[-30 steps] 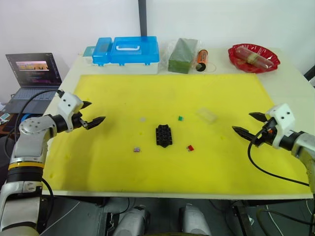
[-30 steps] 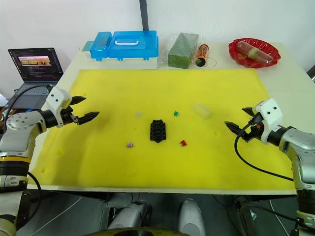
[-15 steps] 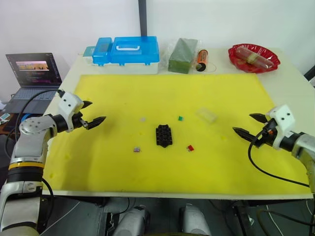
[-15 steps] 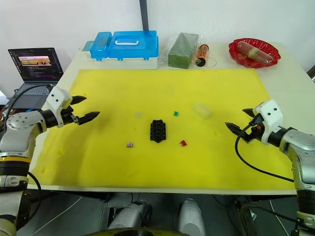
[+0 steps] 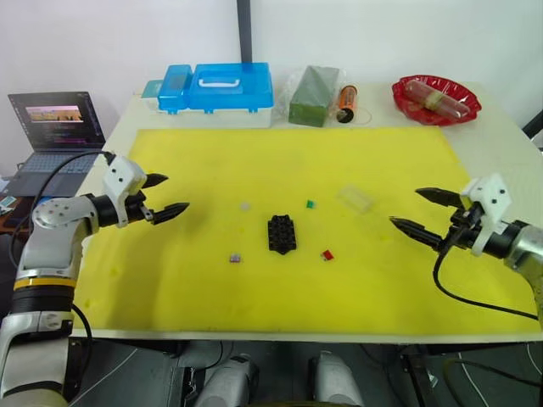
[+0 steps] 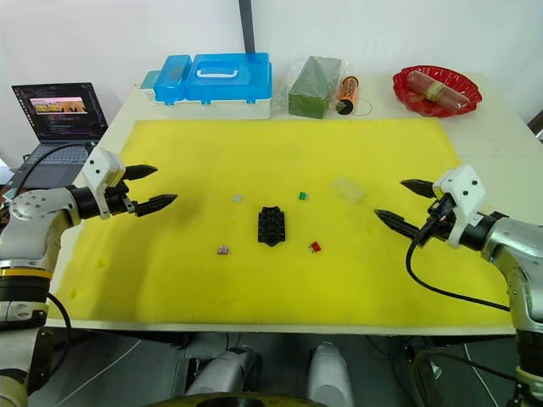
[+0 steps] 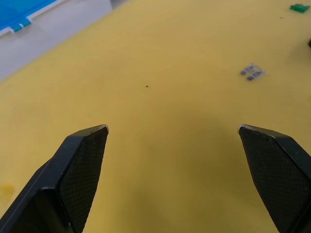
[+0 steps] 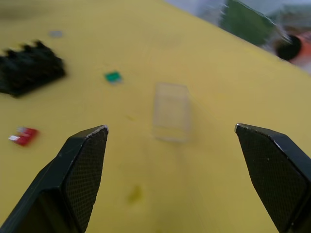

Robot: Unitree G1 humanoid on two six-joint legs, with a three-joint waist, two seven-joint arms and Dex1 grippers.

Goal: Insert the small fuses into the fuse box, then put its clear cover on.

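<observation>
The black fuse box [image 5: 282, 233] sits mid-mat. Around it lie four small fuses: green [image 5: 310, 203], red [image 5: 327, 254], greyish-purple [image 5: 235, 257] and pale whitish [image 5: 246, 205]. The clear cover [image 5: 356, 199] lies to the right of the box. My left gripper [image 5: 176, 192] hovers open over the mat's left side, with the pale fuse [image 7: 251, 72] ahead of it. On the right, my right gripper [image 5: 405, 207] is open and empty, close to the cover [image 8: 171, 111], which lies between its fingers' line of sight; the fuse box [image 8: 29, 70] is beyond.
Along the table's back edge stand a blue case with a white handle [image 5: 219, 85], a green block [image 5: 311, 85], an orange cylinder [image 5: 345, 100] and a red bowl [image 5: 435, 97]. A laptop [image 5: 55, 127] sits off the table's left side. The yellow mat [image 5: 288, 297] covers most of the table.
My right gripper has moved left toward the clear cover and its fingers are still as wide open as before. The left gripper has shifted slightly to the right.
</observation>
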